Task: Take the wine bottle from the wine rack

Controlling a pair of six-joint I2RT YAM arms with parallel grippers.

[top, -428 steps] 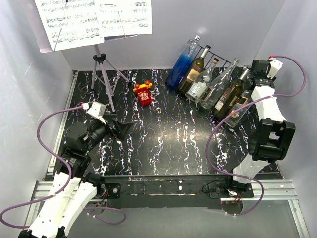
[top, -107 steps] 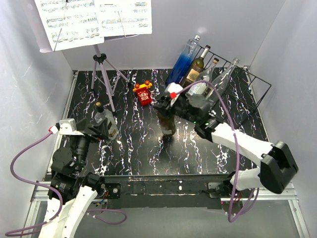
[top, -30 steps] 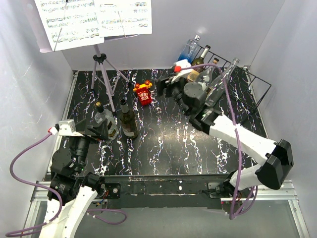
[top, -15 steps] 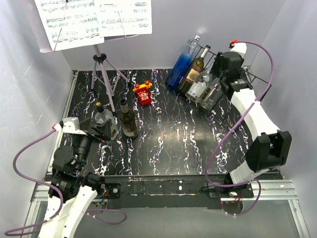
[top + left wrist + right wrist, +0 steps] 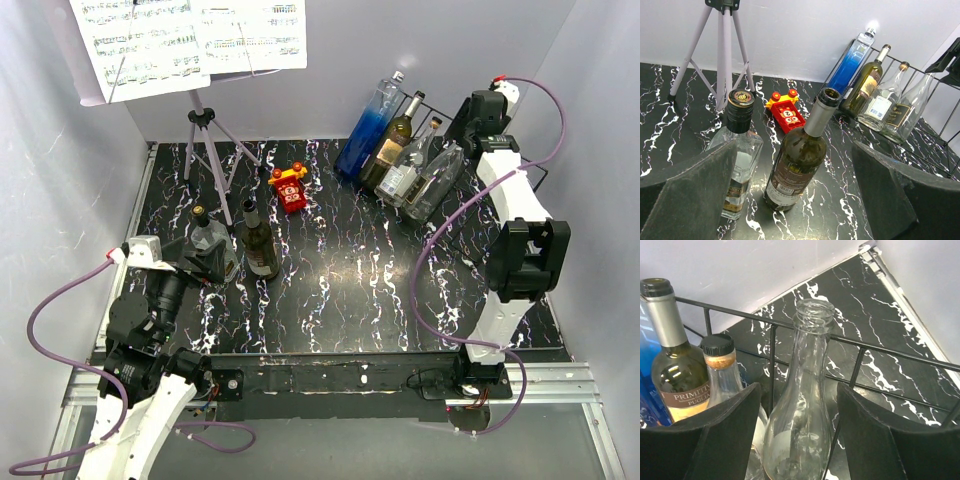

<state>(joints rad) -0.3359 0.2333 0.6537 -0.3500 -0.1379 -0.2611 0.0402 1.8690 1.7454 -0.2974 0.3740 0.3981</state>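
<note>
Black marbled counter [image 5: 350,285], wine rack [image 5: 860,349] in its far right corner by the back wall. My right arm [image 5: 515,190] is stretched far forward along the right side, with the wrist up over the rack and pitched down at the bottle necks. My left arm [image 5: 140,400] is folded near the left edge. The rack holds four leaning bottles: blue bottle [image 5: 368,125], dark green bottle [image 5: 395,140], small capped bottle [image 5: 408,172] and, at the right end, the clear wine bottle [image 5: 438,180], uncapped. My right tool [image 5: 799,390] straddles that clear bottle just below its mouth, one pad each side of the neck. The right pad is close against the glass and there is some gap on the left, so it's not clamped yet. The bottle lies in its rack slot. My left tool [image 5: 794,147] is spread wide and holds nothing. A dark bottle [image 5: 797,160] and a clear spirit bottle [image 5: 737,160] stand on the counter just ahead of it.
</note>
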